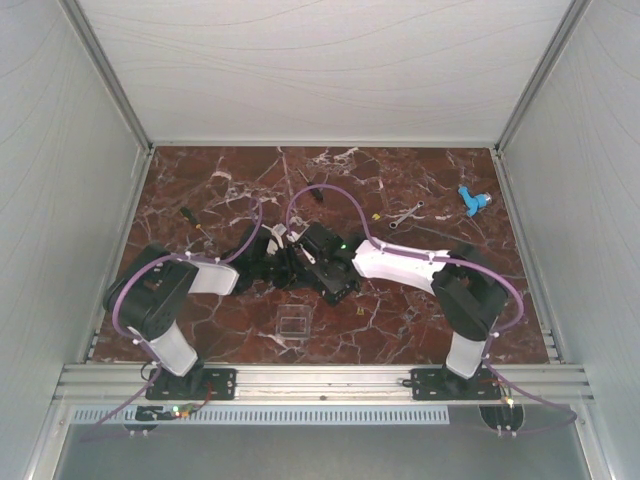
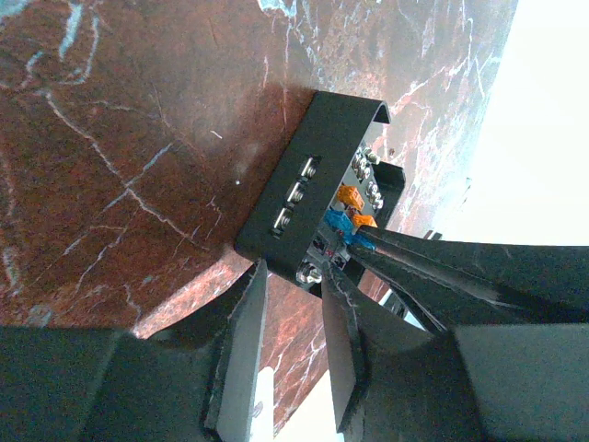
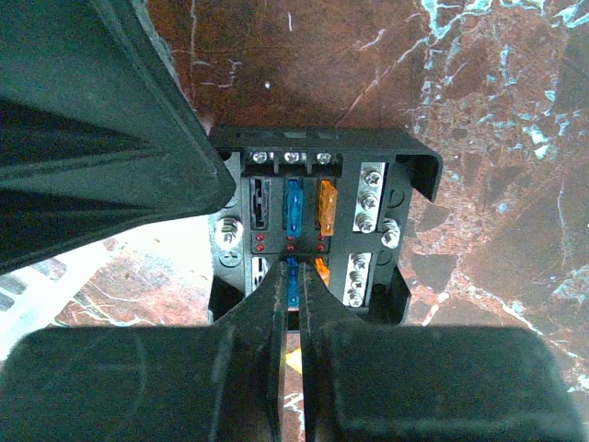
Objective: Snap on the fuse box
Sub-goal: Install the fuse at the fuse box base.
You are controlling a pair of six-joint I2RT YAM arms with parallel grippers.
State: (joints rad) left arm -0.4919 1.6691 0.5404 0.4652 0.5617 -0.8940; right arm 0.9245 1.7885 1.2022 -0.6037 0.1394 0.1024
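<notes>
Pressed-together jaws of the right gripper [image 3: 293, 287] meet a blue fuse [image 3: 292, 267] in the fuse box [image 3: 368, 147], whose edge the left gripper [image 2: 293, 272] pinches.

Small square black plastic fuse box [image 3: 405, 161]: matt, smooth; its metal screws [image 3: 368, 198] bright, shiny; blue and orange fuses [image 3: 294, 204] translucent plastic; red-brown white-veined marble-look tabletop [image 3: 497, 110] polished, glossy; black right gripper fingers [image 3: 262, 322] dull plastic, faintly scuffed.

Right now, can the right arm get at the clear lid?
Probably yes: the clear lid lies alone near the front edge, nothing over it. But the right claw is shut at the fuse box; it must back off and open.
</notes>
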